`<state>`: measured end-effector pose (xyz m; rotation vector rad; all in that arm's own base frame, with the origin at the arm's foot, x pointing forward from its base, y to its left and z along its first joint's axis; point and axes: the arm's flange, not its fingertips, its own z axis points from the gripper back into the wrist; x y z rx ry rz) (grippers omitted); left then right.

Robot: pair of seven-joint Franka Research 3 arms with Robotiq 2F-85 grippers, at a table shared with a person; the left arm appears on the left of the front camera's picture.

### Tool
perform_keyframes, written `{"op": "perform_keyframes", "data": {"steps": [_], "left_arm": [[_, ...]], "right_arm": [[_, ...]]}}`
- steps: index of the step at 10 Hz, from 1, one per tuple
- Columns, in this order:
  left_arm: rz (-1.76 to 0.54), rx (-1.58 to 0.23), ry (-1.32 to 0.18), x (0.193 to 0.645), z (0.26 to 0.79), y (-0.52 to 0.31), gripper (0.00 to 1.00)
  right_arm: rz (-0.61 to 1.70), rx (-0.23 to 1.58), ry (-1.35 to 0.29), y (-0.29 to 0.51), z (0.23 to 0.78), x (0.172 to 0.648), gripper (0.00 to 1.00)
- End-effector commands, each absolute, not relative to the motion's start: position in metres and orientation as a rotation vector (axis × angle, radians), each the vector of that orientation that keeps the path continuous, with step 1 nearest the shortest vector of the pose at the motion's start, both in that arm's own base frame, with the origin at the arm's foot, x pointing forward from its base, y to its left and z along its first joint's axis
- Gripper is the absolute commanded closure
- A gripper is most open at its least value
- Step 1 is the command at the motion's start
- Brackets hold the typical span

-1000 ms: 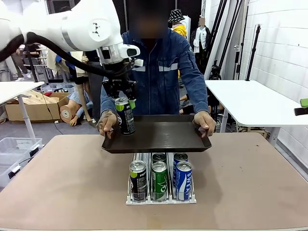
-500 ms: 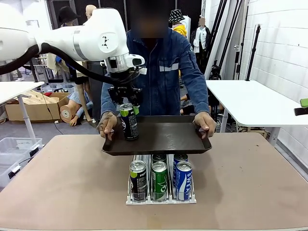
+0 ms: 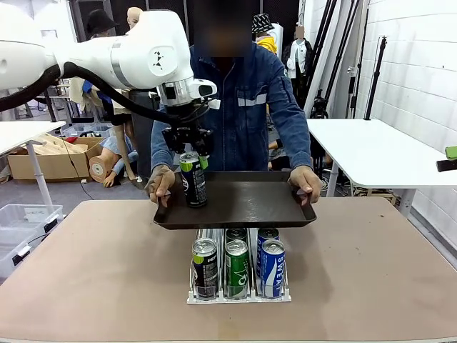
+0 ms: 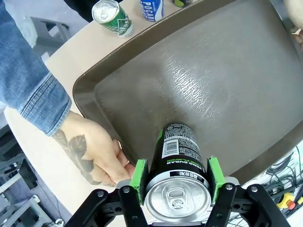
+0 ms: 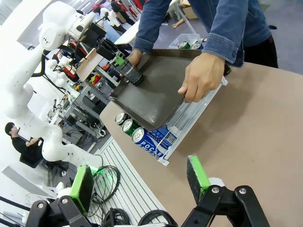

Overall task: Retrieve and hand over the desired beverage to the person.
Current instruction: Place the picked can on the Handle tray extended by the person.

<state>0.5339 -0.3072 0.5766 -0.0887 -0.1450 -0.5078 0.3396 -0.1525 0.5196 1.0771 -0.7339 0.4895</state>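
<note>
On tray [image 3: 250, 201] left end: black can [image 3: 193, 184] upright, L gripper [image 3: 190, 158] fingers clamped round its top. Person [image 3: 246, 100] holds tray w/ both hands above can rack [image 3: 238, 297] on worktop [image 3: 93, 271]. R gripper [image 5: 139, 179] fingers spread, empty.

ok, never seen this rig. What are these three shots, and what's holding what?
It is one moment seen by three cameras. The front view sits on the robot's side and looks across the table at a person. The other two cameras ride on the robot's wrists, each looking along its own claw.

The left claw is shut around the top of a black-and-green can. The can's base is on or just above a dark tray, which the person holds up by both ends. The right claw is open and holds nothing.

Under the tray, a clear rack on the table holds more cans in rows.
</note>
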Motion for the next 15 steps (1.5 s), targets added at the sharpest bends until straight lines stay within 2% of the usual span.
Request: {"op": "perform_keyframes", "data": {"steps": [1,2,3,8,10,11,12,15], "left_arm": [[-0.494,-0.061,-0.139,0.535,0.581,-0.308,0.36],[-0.489,-0.055,-0.137,0.534,0.582,-0.308,0.16],[-0.479,-0.042,-0.138,0.532,0.588,-0.309,0.00],[-0.478,-0.013,-0.186,0.509,0.626,-0.312,0.00],[-0.458,-0.013,-0.176,0.506,0.633,-0.309,0.00],[-0.449,0.055,-0.118,0.510,0.631,-0.305,0.00],[-0.493,-0.044,-0.182,0.506,0.632,-0.310,0.00],[-0.493,-0.044,-0.182,0.506,0.632,-0.310,0.00]], "right_arm": [[0.494,1.085,-0.743,-0.152,0.520,0.340,0.00],[0.494,1.085,-0.743,-0.152,0.520,0.340,0.00],[0.494,1.085,-0.743,-0.152,0.520,0.340,0.00],[0.494,1.085,-0.743,-0.152,0.520,0.340,0.00],[0.494,1.085,-0.743,-0.152,0.520,0.340,0.00],[0.494,1.085,-0.743,-0.152,0.520,0.340,0.00],[0.494,1.085,-0.743,-0.152,0.520,0.340,0.00],[0.494,1.085,-0.743,-0.152,0.520,0.340,0.00]]}}
